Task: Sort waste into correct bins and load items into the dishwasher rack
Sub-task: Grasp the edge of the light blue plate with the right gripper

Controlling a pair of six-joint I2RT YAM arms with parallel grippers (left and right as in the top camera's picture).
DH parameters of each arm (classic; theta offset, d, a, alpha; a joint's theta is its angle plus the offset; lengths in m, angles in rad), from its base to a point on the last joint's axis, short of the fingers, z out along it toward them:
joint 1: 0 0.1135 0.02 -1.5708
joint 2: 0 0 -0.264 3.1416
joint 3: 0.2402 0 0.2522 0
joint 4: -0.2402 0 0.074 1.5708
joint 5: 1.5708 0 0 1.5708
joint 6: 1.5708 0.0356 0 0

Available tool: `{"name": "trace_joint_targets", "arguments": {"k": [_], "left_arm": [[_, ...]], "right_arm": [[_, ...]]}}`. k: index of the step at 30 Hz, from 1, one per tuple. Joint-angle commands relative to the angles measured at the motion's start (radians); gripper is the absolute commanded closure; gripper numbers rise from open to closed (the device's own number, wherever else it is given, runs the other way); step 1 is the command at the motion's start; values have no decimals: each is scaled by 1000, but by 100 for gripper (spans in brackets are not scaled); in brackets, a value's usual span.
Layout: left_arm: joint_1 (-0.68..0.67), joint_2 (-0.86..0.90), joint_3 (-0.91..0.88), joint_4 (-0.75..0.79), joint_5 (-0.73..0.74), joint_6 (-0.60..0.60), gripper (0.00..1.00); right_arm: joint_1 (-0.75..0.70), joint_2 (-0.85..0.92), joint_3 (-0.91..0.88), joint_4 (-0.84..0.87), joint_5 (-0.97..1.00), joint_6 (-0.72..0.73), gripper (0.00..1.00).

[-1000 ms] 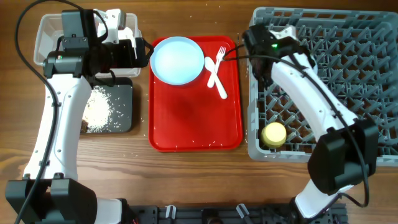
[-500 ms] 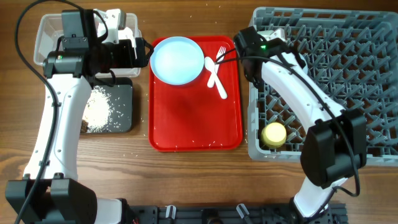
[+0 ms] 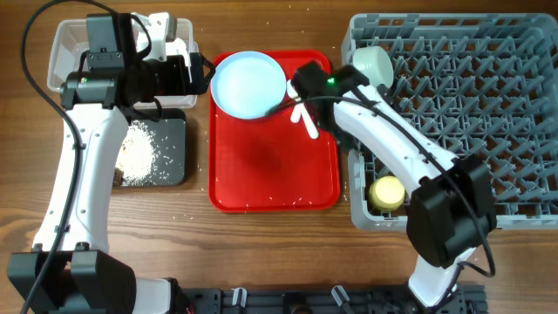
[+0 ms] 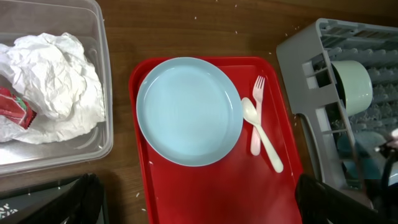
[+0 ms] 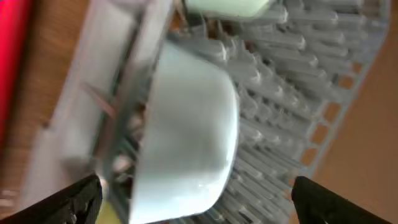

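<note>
Loading so far: the pale green bowl (image 3: 370, 61), pale blue bowl (image 5: 186, 124) and small yellow cup (image 3: 386, 192) sit in the grey dishwasher rack (image 3: 488, 113), all along its left edge, probably because that side is the shortest reach from the red serving tray (image 3: 270, 174).
Blue bowl: propped among the pegs, as far as the blurred right wrist view shows.
Waste: the crumpled white napkin (image 4: 56, 74) and red wrapper (image 4: 15, 109) lie in the clear tub (image 4: 106, 93), and the rice scraps (image 3: 138, 153) on the black tray (image 3: 170, 153). Dry rubbish seems kept apart from food. Stray grains dot the bench (image 3: 261, 253).
Yet to load: the pale blue plate (image 4: 188, 111), with the white fork (image 4: 259, 87) and spoon (image 4: 267, 149) touching just to its right on the serving tray.
Right gripper (image 5: 208, 202): fingers (image 5: 68, 199) spread and empty. Its arm reaches from the rack over the cutlery, likely the next pick.
Left gripper (image 4: 199, 202): fingers spread wide, holding nothing, hanging at the tub's tray-side edge, probably out of the other arm's way.
Risk: thin cutlery lying flat is hard to pinch, and one piece may drag the other.
</note>
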Motion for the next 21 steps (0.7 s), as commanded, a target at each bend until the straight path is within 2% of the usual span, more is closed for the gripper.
{"name": "trace_joint_targets", "arguments": {"k": [1,3,4,5,6,7,9,11,12,14,15,19,21], "left_arm": [[1,1,9,2,-5,19,0],[1,1,9,2,-6,19,0],[1,1,9,2,-5,19,0],[1,1,9,2,-5,19,0],[1,1,9,2,-6,19,0],[1,1,9,2,-5,19,0],[1,1,9,2,-6,19,0],[1,1,9,2,-5,19,0],[1,1,9,2,-6,19,0],[1,1,9,2,-5,19,0],[1,1,9,2,-5,19,0],[1,1,9,2,-6,19,0],[1,1,9,2,-5,19,0]], "right_arm": [[0,13,137,6,-238,2,0],[-21,13,214,107,-487,-2,0],[-26,13,213,231,-670,1,0],[-26,14,213,282,-743,1,0],[-26,16,212,360,-775,60,0],[-26,18,206,422,-753,187,0],[-25,22,142,577,-661,523,19],[-12,68,32,774,-654,661,29],[-8,108,-1,811,-654,761,29],[2,184,-11,845,-657,817,35],[5,226,-11,859,-663,822,43],[11,332,-11,874,-682,917,64],[11,346,-11,877,-694,915,89]]}}
